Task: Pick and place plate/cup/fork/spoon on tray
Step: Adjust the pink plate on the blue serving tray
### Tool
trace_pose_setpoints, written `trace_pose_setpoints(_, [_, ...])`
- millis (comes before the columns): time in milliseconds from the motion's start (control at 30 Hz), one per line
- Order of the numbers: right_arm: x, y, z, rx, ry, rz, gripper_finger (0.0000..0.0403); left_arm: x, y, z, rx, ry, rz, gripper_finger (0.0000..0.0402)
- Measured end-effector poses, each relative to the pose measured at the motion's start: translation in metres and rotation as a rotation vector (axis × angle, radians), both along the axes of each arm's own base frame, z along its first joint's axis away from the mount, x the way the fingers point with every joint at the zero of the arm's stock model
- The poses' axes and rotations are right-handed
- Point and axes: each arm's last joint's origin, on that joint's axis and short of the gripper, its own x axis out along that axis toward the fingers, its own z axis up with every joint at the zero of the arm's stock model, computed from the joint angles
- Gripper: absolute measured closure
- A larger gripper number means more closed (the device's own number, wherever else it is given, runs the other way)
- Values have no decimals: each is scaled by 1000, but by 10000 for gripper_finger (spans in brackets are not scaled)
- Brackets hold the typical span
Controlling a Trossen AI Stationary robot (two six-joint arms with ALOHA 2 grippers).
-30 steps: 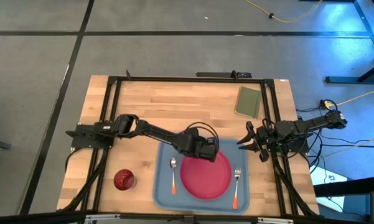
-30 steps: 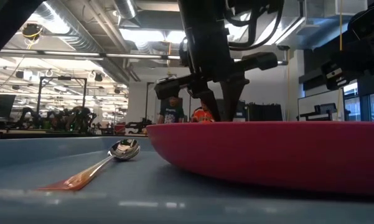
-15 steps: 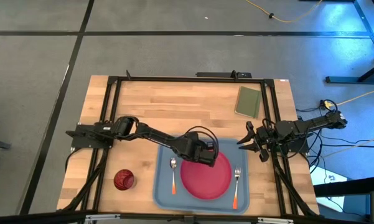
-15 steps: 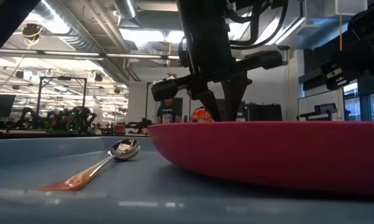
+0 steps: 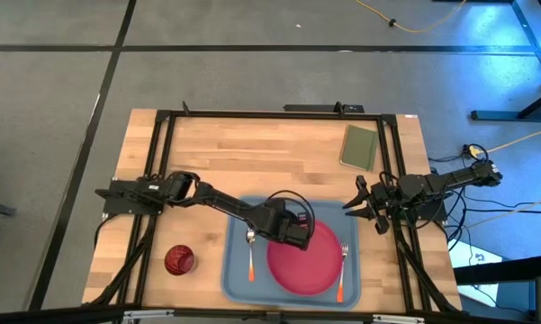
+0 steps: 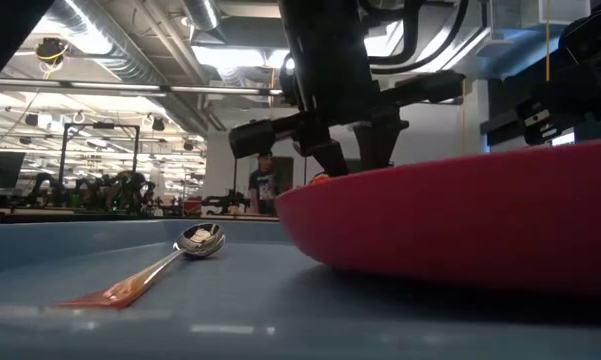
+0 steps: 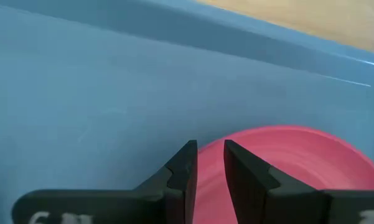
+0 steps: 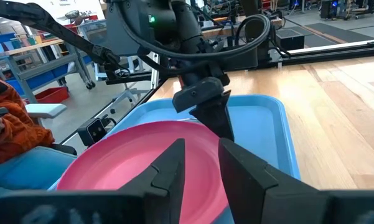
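The tray holds the plate, spoon and fork; the left claw is at the plate's rim. The cup stands outside the tray; the right claw, apart, waits beside it.

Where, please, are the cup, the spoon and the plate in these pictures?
cup (image 5: 179,260), high view, centre of its round opening.
spoon (image 6: 200,240), low view, on its shiny bowl.
plate (image 5: 308,263), high view, middle of its pink-red face.

Left arm stretched across the table, fingers nearly closed; right arm folded at the table's right edge.
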Motion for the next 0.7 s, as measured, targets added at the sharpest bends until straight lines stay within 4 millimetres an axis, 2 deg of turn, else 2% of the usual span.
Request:
trace_pose_setpoints(200, [0, 0, 0, 0, 0, 0, 301, -1, 3, 4, 12, 5, -4, 328])
trace_pose_setpoints(300, [0, 0, 0, 0, 0, 0, 301, -2, 6, 15, 38, -14, -20, 328])
trace_pose_setpoints(433, [0, 0, 0, 0, 1, 0, 301, -4, 5, 33, 159, -94, -14, 328])
trace_pose_setpoints(567, [0, 0, 0, 0, 1, 0, 301, 12, 8, 46, 236, -242, -70, 328])
trace_pose_setpoints(700, [0, 0, 0, 0, 1, 0, 301, 35, 29, 49, 230, -344, -158, 328])
